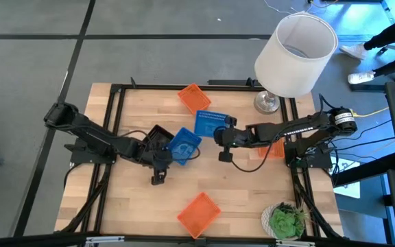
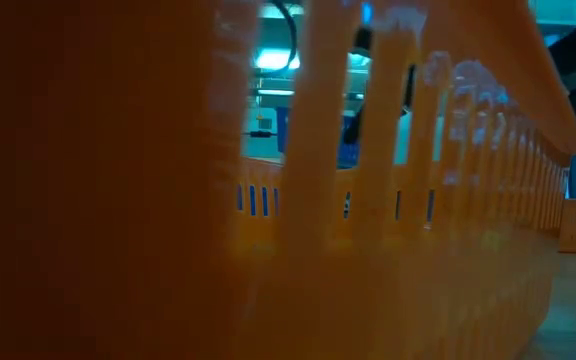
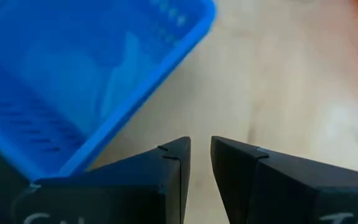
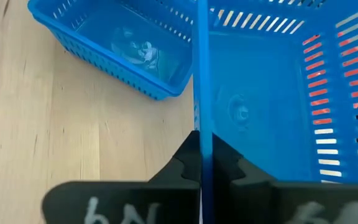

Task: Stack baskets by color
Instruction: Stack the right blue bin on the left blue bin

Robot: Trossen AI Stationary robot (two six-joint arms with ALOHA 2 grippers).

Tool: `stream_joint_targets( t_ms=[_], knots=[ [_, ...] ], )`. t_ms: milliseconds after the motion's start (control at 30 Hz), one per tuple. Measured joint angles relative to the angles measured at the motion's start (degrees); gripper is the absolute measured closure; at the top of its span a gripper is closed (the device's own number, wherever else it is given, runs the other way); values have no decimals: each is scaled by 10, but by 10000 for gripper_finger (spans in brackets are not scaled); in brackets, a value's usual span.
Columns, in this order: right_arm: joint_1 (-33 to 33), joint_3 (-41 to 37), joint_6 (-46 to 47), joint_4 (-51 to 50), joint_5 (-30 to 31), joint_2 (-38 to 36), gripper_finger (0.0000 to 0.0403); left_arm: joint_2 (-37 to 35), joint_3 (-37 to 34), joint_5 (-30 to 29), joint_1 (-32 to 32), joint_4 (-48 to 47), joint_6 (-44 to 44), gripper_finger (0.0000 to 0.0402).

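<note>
At table centre: your right gripper [image 1: 219, 134] pinches the blue basket's [image 1: 210, 122] wall; second blue basket [image 1: 183, 145] lies at eight o'clock, beside the left gripper [image 1: 162, 162], fingers slightly parted, empty.

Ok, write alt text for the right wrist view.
The right gripper is shut on the thin wall of a blue basket, seen edge-on as a vertical blue line between the dark fingers. A second blue basket sits just beyond on the wooden table, and orange shows through the held basket's slots.
</note>
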Motion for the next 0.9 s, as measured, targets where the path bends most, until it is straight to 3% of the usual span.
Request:
stream_joint_targets(
  t_ms=[167, 533, 700, 900],
  knots=[
    [0, 0, 1, 0, 0, 0, 403, 0, -6, -73, 2, 9, 39, 346],
    [0, 0, -19, 1, -3, 0, 403, 0, -6, -78, 50, 77, 164, 346],
    [0, 0, -116, 2, -62, 0, 403, -13, -6, -49, 41, 71, 163, 346],
    [-2, 0, -305, 7, -75, 0, 403, -56, -6, -44, 6, 35, 149, 346]
  ],
)
